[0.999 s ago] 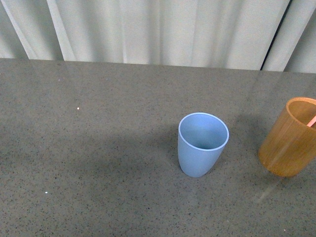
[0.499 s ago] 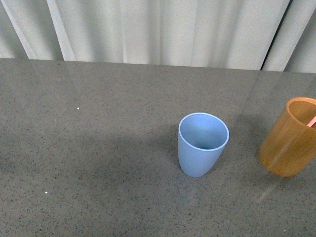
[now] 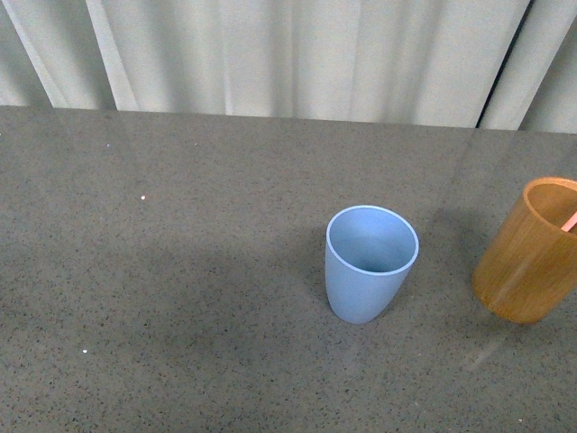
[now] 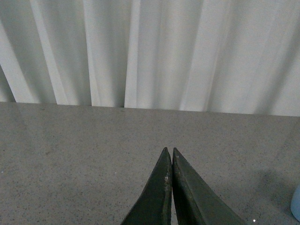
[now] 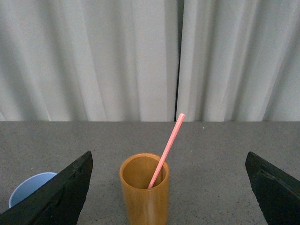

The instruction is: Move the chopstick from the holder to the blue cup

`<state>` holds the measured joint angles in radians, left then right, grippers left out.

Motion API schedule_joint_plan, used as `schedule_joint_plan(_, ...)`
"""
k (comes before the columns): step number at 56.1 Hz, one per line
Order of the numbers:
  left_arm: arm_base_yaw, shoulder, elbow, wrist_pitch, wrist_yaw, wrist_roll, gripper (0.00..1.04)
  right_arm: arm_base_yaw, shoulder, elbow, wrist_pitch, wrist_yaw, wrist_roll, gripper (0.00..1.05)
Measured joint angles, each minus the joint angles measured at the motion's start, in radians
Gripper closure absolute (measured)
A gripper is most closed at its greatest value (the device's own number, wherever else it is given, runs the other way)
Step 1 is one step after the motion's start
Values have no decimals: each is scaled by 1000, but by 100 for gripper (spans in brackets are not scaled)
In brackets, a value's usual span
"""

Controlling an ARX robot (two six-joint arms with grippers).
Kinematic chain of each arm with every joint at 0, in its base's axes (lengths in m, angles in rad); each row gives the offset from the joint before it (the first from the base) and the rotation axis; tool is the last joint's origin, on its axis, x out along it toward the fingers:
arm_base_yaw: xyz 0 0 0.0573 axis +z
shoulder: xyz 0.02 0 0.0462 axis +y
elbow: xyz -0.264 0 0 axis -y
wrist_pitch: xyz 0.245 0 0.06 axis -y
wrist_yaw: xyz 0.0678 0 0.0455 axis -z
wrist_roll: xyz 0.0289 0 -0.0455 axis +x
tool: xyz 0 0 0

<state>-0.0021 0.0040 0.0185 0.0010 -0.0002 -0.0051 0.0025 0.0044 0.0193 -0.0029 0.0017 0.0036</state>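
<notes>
The light blue cup (image 3: pixel 370 262) stands upright and empty near the table's middle. The orange-brown holder (image 3: pixel 532 253) stands to its right at the picture's edge, with a pink chopstick (image 3: pixel 569 221) just showing inside. No gripper shows in the front view. In the right wrist view one chopstick (image 5: pixel 166 150) leans in the holder (image 5: pixel 144 192), its tip well above the rim. My right gripper (image 5: pixel 168 156) is open wide, with the holder ahead of it between the fingers and the blue cup (image 5: pixel 30 187) off to one side. My left gripper (image 4: pixel 168 150) is shut on nothing above bare table.
The grey speckled tabletop (image 3: pixel 180 271) runs back to a white pleated curtain (image 3: pixel 288 54). A sliver of the blue cup (image 4: pixel 296 206) shows at the edge of the left wrist view.
Both cups stand where they were. Only the soft shadow on the table left of the blue cup has drifted nearer the front.
</notes>
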Motion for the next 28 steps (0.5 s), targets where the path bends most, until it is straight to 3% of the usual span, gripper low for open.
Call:
schedule_joint_plan(5,0,0,0,0,0,-1,100,0,0,0,0,0,0,10)
schedule_joint_plan(21,0,-1,0,0,0,0,50,0,1,0,-2,2,2,10)
schedule_joint_plan(24,0,0,0,0,0,0,40,-5,95,61,-158,31,50,10)
schedule_joint_plan(28,0,-1,0,0,1,0,27,-34,226,84,-179,5,56,10)
